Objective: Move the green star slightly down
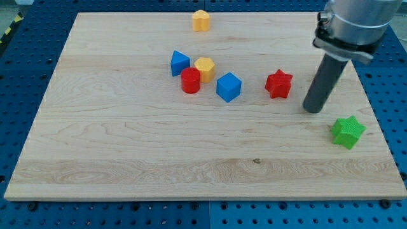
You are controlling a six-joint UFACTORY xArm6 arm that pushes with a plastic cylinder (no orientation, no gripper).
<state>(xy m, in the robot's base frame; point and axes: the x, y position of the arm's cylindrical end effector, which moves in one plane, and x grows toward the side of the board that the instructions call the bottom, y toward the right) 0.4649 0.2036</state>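
Note:
The green star [348,131] lies near the board's right edge, at the view's lower right. My tip [312,109] rests on the board just up and to the left of the green star, a short gap away. The red star [278,84] lies to the left of my tip.
A cluster sits left of centre: a blue triangular block [179,63], a yellow hexagonal block [205,68], a red cylinder [190,81] and a blue cube [228,87]. Another yellow block [201,21] lies near the top edge. The wooden board [127,146] ends close to the green star's right.

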